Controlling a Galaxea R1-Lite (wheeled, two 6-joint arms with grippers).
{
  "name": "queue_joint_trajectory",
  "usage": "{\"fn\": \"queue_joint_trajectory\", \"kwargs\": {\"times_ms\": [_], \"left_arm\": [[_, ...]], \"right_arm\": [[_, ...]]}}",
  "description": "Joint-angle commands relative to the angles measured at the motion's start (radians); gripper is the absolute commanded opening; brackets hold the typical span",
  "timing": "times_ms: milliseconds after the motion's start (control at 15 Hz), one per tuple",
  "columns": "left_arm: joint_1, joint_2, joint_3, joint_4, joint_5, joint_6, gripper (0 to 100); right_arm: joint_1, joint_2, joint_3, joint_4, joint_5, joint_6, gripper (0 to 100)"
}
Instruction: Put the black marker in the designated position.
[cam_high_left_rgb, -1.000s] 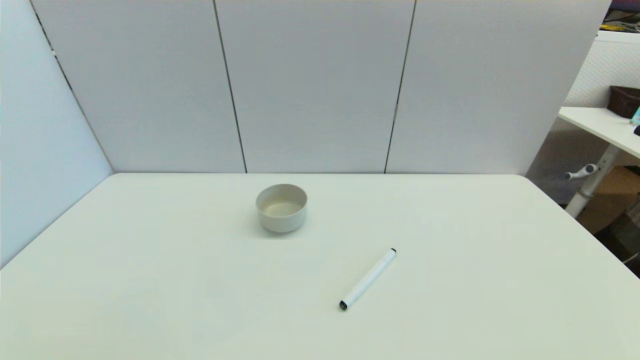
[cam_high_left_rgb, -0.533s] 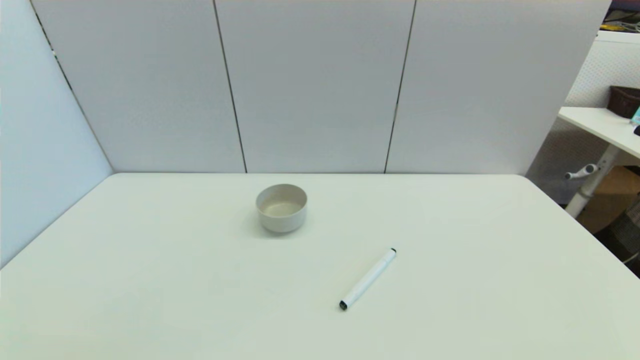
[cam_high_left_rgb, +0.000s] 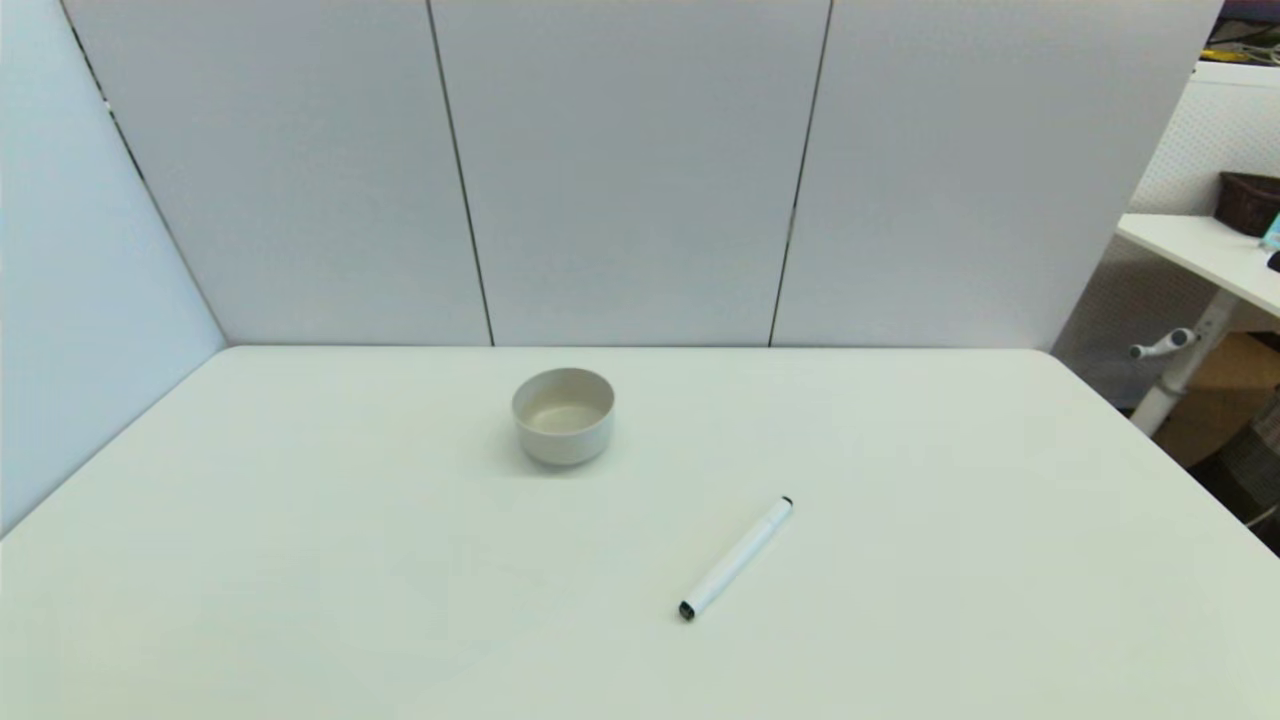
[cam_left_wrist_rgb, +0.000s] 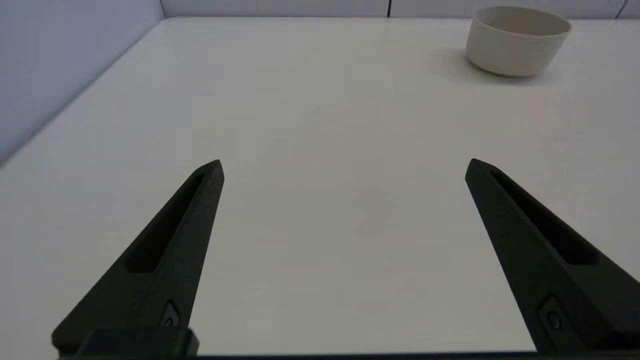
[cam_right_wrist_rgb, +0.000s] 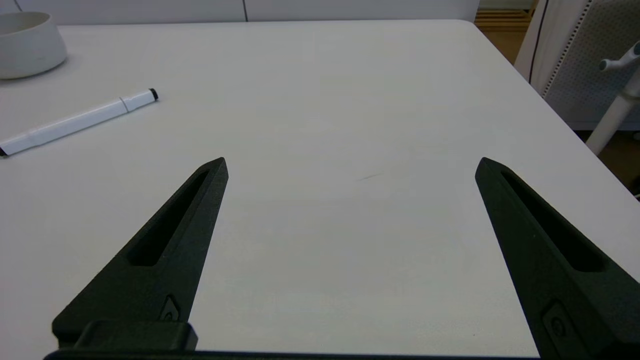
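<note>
The black marker (cam_high_left_rgb: 737, 557), a white barrel with small black ends, lies diagonally on the white table (cam_high_left_rgb: 300, 560), right of centre and nearer than the bowl. It also shows in the right wrist view as the marker (cam_right_wrist_rgb: 77, 122), off to one side of my right gripper (cam_right_wrist_rgb: 350, 162), which is open and empty over bare tabletop. My left gripper (cam_left_wrist_rgb: 344, 164) is open too, with nothing between its fingers, low over the table's left part. Neither arm shows in the head view. The designated position has no mark that I can see.
A white bowl (cam_high_left_rgb: 563, 414) stands empty behind the marker, toward the back centre; it is also the bowl (cam_left_wrist_rgb: 517, 40) far ahead of my left gripper. Grey partition panels (cam_high_left_rgb: 640, 170) close the back and left. The table's right edge (cam_high_left_rgb: 1160, 450) drops off beside another desk.
</note>
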Motion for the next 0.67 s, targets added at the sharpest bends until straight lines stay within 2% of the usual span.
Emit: {"fn": "queue_joint_trajectory", "kwargs": {"times_ms": [67,200,333,667], "left_arm": [[-0.047,0.521,-0.445,0.166,-0.103,0.241,100],[-0.118,0.717,-0.511,0.189,-0.158,0.296,100],[-0.194,0.886,-0.516,0.127,-0.181,0.300,100],[-0.397,1.352,-0.547,-0.291,-0.198,0.290,100]], "right_arm": [[0.000,0.001,-0.001,-0.001,0.000,0.000,100],[0.000,0.001,-0.001,-0.001,0.000,0.000,100],[0.000,0.001,0.001,-0.001,0.000,0.000,100],[0.000,0.001,-0.001,-0.001,0.000,0.000,100]]}}
